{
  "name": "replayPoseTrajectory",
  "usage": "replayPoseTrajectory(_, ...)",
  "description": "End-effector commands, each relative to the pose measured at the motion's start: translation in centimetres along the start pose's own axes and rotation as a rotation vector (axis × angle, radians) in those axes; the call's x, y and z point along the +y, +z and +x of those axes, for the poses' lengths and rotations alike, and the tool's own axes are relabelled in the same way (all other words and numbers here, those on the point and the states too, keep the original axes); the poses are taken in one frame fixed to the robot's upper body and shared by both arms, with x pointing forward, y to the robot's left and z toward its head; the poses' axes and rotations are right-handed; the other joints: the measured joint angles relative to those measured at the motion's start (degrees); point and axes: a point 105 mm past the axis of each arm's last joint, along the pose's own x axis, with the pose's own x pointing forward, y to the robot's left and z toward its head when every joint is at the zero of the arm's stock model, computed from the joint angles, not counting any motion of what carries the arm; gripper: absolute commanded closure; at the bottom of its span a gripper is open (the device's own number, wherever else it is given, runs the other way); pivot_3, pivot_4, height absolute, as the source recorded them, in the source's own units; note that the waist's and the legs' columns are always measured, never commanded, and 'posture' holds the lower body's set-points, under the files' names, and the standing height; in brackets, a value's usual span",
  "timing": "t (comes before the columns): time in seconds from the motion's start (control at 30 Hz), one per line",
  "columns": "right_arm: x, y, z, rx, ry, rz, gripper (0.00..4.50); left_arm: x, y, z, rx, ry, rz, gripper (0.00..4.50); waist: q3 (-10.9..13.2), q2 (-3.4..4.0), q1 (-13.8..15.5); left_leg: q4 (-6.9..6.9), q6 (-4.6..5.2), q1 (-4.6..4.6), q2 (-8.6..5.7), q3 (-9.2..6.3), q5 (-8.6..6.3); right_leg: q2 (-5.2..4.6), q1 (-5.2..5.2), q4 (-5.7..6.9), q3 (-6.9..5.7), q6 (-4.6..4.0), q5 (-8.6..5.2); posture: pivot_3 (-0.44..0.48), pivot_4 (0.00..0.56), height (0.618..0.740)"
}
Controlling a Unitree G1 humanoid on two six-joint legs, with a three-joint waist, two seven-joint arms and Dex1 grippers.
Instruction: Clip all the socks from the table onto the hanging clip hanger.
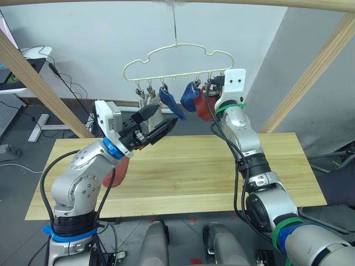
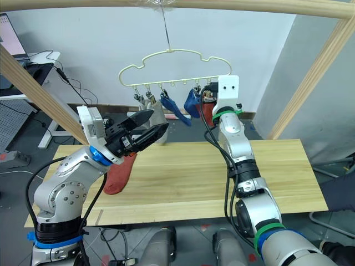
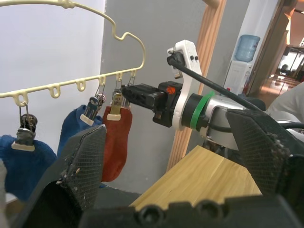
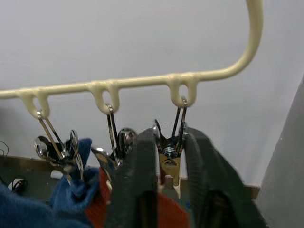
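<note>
The pale-yellow clip hanger (image 1: 177, 58) hangs from the top pole. On its clips hang light grey socks (image 1: 152, 103), two blue socks (image 1: 171, 103) (image 1: 191, 97) and a rust-red sock (image 1: 204, 109). My right gripper (image 4: 168, 159) is raised to the hanger's right end and shut on the end clip (image 4: 170, 153), right beside the hung red sock (image 3: 117, 142). My left gripper (image 1: 160, 125) is open and empty, held up in front of the grey socks. Another rust-red sock (image 2: 119, 173) lies on the table's left part, partly hidden behind my left arm.
Slanted wooden poles (image 1: 313, 72) (image 1: 39, 83) flank the table and a top pole (image 2: 233, 6) carries the hanger. A desk with cables (image 1: 33, 58) stands at the back left. Several hanger loops (image 3: 54, 90) carry no clip.
</note>
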Motion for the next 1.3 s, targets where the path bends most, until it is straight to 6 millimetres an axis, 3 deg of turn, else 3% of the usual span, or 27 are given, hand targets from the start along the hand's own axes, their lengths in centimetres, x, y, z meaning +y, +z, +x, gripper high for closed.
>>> replayPoseTrajectory(0.03, 0.0, 1.9, 0.3, -0.07, 0.002, 0.002, 4.47, -1.1, 1.2, 0.2, -0.036, -0.037, 0.047, 0.0, 0.0, 0.0, 0.0, 0.01, 0.0, 0.0, 0.0, 0.0, 0.0, 0.0, 0.0, 0.01, 0.01, 0.0, 0.0, 0.123, 0.226, 0.74)
replayPoseTrajectory(0.17, -0.5, 1.8, 0.1, -0.063, 0.007, -0.012, 4.47, -1.3, 0.9, 0.3, -0.034, -0.036, 0.035, 0.0, 0.0, 0.0, 0.0, 0.01, 0.0, 0.0, 0.0, 0.0, 0.0, 0.0, -0.01, 0.05, 0.0, 0.0, 0.0, 0.108, 0.233, 0.74)
replayPoseTrajectory(0.27, -0.4, 1.1, -0.2, -0.005, 0.111, -0.03, 4.47, 0.5, -0.2, -0.5, -0.001, 0.066, 0.003, 0.0, 0.0, 0.0, 0.0, 0.03, 0.0, 0.0, 0.0, 0.0, 0.0, -0.01, 0.0, 0.06, 0.01, 0.0, 0.0, 0.103, 0.235, 0.74)
replayPoseTrajectory(0.33, -0.4, 0.8, -0.4, 0.034, 0.199, -0.062, 4.47, 2.2, -1.4, -1.6, 0.051, 0.159, -0.001, 0.0, 0.0, 0.0, -0.03, 0.04, 0.0, 0.02, 0.0, 0.01, 0.0, -0.01, 0.0, 0.08, 0.02, 0.0, 0.0, 0.096, 0.238, 0.74)
replayPoseTrajectory(0.47, -1.7, 1.0, -1.2, 0.115, 0.353, -0.135, 4.47, 7.9, -5.1, -6.2, 0.239, 0.451, 0.087, 0.0, 0.02, 0.03, -0.11, 0.03, 0.01, 0.09, 0.01, 0.01, 0.0, 0.02, -0.03, 0.18, 0.02, -0.01, -0.01, 0.081, 0.244, 0.74)
replayPoseTrajectory(0.77, -2.1, 2.0, -2.3, 0.206, 0.459, -0.141, 4.47, 15.2, -10.1, -12.6, 0.514, 0.714, 0.125, 0.0, 0.07, 0.04, -0.01, 0.03, 0.02, 0.08, 0.01, 0.04, -0.01, 0.02, -0.06, 0.21, 0.0, -0.01, -0.02, 0.067, 0.265, 0.74)
replayPoseTrajectory(1.0, -2.4, 1.7, -3.2, 0.247, 0.439, -0.126, 4.47, 16.8, -13.9, -13.9, 0.653, 0.739, 0.003, 0.0, 0.11, 0.02, -0.04, 0.02, 0.03, 0.03, 0.0, 0.06, -0.01, 0.01, -0.08, 0.14, -0.01, 0.0, -0.02, 0.051, 0.27, 0.74)
replayPoseTrajectory(1.27, -2.3, 1.5, -4.0, 0.268, 0.435, -0.114, 4.47, 16.9, -16.0, -15.3, 0.797, 0.721, 0.038, 0.0, 0.11, 0.01, -0.13, 0.03, 0.03, 0.05, 0.0, 0.05, -0.01, 0.01, -0.07, 0.21, -0.01, 0.0, -0.02, 0.037, 0.265, 0.74)
replayPoseTrajectory(1.3, -2.3, 1.6, -4.0, 0.268, 0.433, -0.111, 4.49, 16.8, -16.2, -15.4, 0.809, 0.71, 0.038, 0.19, 0.11, 0.01, -0.16, 0.04, 0.03, 0.07, 0.0, 0.06, -0.01, 0.01, -0.07, 0.24, -0.01, 0.0, -0.02, 0.037, 0.263, 0.74)
